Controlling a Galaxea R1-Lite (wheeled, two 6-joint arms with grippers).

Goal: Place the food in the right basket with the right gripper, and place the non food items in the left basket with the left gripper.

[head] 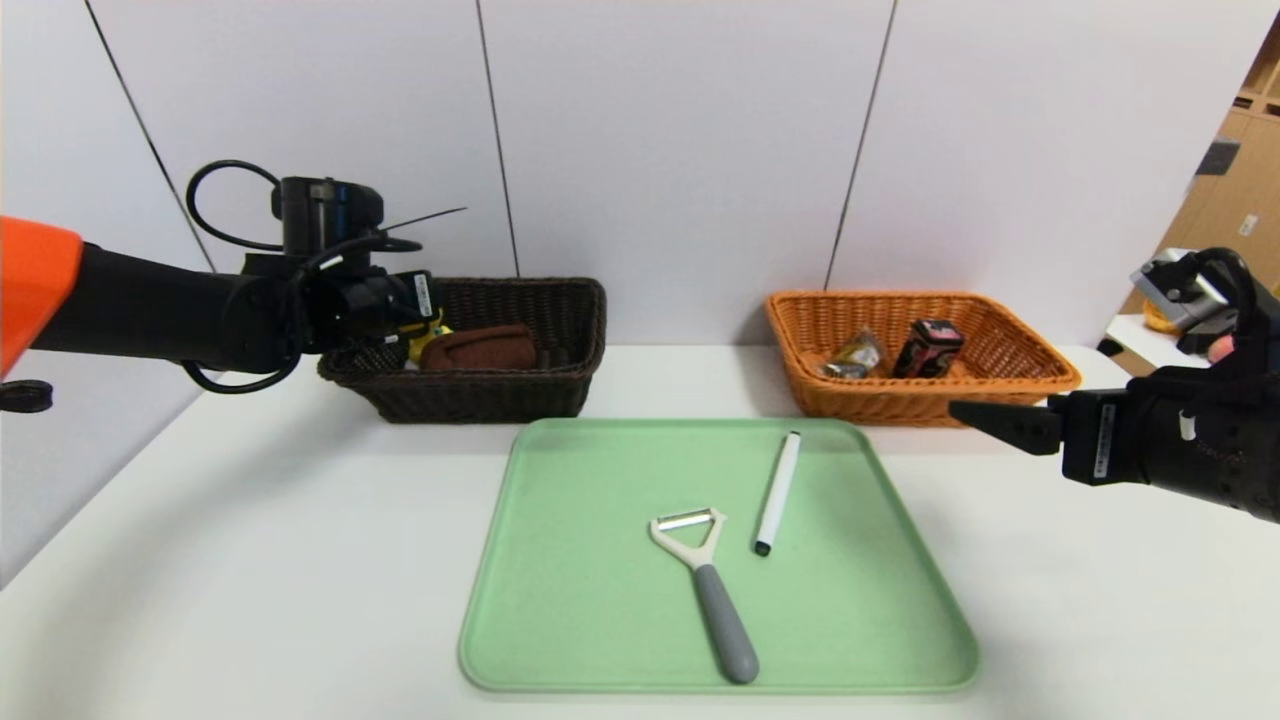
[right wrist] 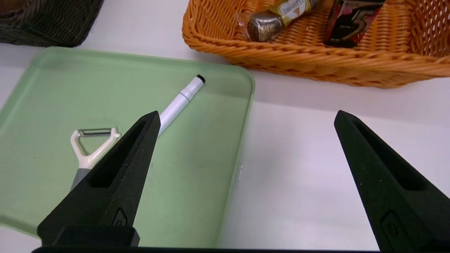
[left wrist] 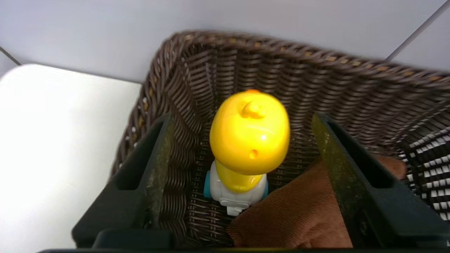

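Our left gripper (left wrist: 242, 154) hangs spread over the dark basket (head: 560, 330), a yellow toy (left wrist: 248, 140) and brown cloth (left wrist: 302, 214) crowding beneath. On the green tray (head: 560, 600), peeler (head: 705, 590) and marker (head: 778, 492) lie apart, open above.

Head overview; wrist close-ups, tray (head: 600, 600) absent from the left one.

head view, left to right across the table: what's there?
left claw → dark basket → peeler → marker → orange basket → right claw. Peeler and marker lie on the green tray.
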